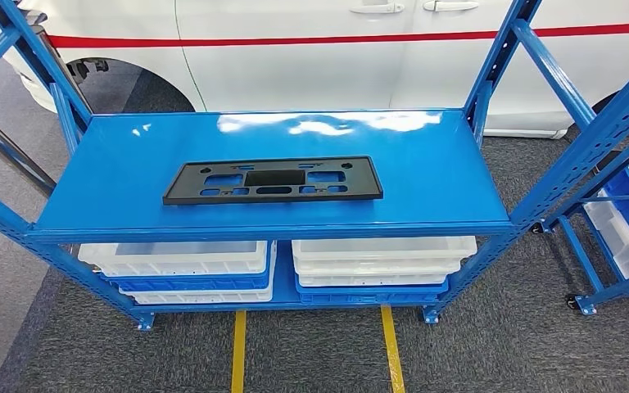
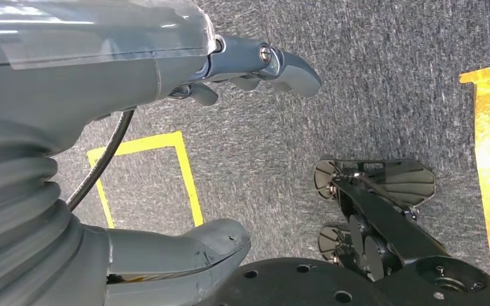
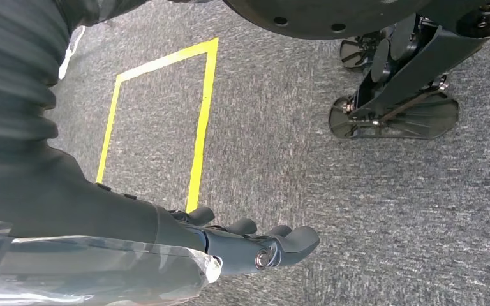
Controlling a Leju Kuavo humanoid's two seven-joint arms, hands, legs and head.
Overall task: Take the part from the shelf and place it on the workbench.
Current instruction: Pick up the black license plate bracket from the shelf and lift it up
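The left hand hangs over grey carpet with nothing in it: its dark fingers reach out loosely at the upper middle of the left wrist view, and the thick grey thumb lies well apart from them at the lower middle. A black cable curves beside the ribbed wrist cover. Below the hand, a yellow taped square marks the carpet.

The right hand is likewise released and empty, its dark fingers stretched out side by side at the lower middle of the right wrist view, above the same grey carpet and another yellow taped outline in the upper left.

In the head view the part, a flat black rectangular plate with several cut-out openings, lies flat on the top board of the blue shelf, a little left of centre and nearer the front edge. On the lower level, under the board, sit stacked white and blue trays in two piles side by side. A white car with a red stripe stands behind the shelf along the top of the frame. Two yellow floor lines run toward the lower edge, and another blue rack with bins stands at the right edge.
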